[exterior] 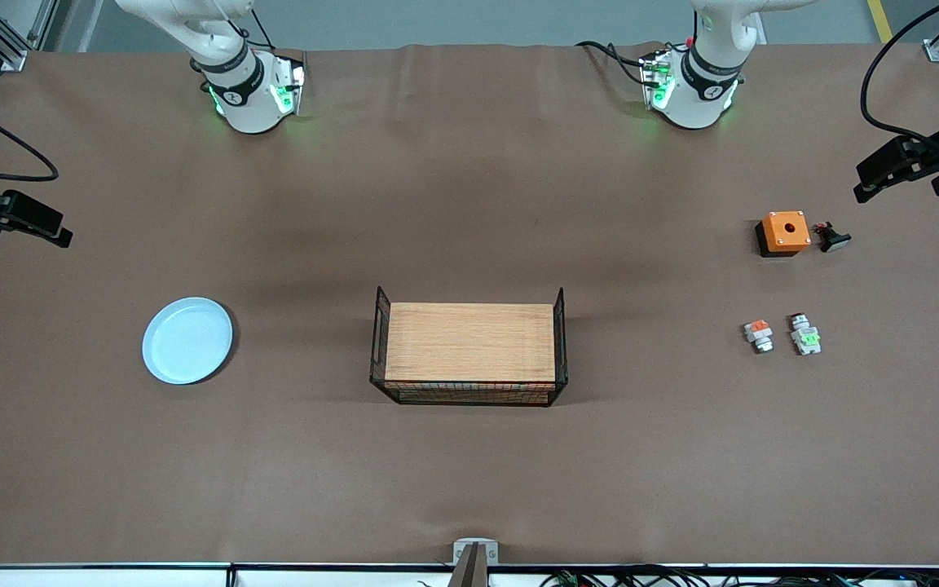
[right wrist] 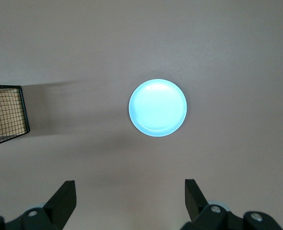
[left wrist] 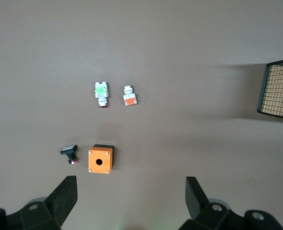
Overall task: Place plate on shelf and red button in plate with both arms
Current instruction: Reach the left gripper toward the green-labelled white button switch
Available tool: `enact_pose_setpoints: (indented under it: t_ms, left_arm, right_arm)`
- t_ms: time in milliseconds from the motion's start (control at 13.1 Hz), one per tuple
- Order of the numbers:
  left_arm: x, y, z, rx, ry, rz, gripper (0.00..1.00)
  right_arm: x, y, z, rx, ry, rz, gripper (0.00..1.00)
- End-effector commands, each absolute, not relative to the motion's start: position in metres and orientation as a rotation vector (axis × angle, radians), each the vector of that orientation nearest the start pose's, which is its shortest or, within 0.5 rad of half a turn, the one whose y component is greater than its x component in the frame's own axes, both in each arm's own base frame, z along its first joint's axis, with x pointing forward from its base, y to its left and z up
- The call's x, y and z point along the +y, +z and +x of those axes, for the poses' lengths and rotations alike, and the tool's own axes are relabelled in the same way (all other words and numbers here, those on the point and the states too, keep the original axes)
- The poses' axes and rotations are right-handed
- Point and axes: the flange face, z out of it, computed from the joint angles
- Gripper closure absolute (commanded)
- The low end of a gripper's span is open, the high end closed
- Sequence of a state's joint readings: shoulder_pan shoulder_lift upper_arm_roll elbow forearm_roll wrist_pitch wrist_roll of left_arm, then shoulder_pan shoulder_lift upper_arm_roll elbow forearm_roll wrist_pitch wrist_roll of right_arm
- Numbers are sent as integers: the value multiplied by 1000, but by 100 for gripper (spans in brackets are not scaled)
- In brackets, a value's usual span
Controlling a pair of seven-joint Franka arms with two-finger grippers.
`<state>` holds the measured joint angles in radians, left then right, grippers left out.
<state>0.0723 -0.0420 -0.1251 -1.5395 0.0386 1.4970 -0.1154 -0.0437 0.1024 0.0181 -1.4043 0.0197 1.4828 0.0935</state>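
The pale blue plate [exterior: 187, 339] lies flat on the brown table toward the right arm's end; it also shows in the right wrist view [right wrist: 157, 108]. The red button [exterior: 804, 334], a tiny white part with a green tab, lies toward the left arm's end; it also shows in the left wrist view [left wrist: 101, 93]. My left gripper [left wrist: 132, 194] is open and empty, high over the table near the orange box. My right gripper [right wrist: 130, 194] is open and empty, high over bare table near the plate. Neither touches anything.
A wire basket [exterior: 469, 398] holding a wooden board stands mid-table. Beside the red button lies a similar white part with an orange tab [exterior: 758, 335]. Farther from the camera stand an orange box [exterior: 785, 232] and a black part with a pale cap [exterior: 832, 237].
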Motion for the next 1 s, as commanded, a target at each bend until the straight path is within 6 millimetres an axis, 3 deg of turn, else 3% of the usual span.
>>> enact_pose_setpoints:
  t_ms: [0,153,306,536,689,919]
  left_arm:
    - [-18,652,538,-81,14,-3069,1]
    - [3,631,549,-132,65,-3067,1]
    - [32,596,562,-201,119,-3061,1]
    - [75,519,576,-291,48,-3063,1]
    - [96,464,590,-337,52,-3072,1]
    - [127,388,601,-394,21,-3081,1]
  right_arm:
    - [-14,641,580,181,39,-3136,0]
    - [-18,640,580,188,39,-3171,0]
    - [-23,640,580,197,41,-3189,0]
    - [-54,637,579,199,60,-3248,0]
    - [-72,631,580,2,95,-3290,0]
    - [-107,599,593,-76,164,-3266,0]
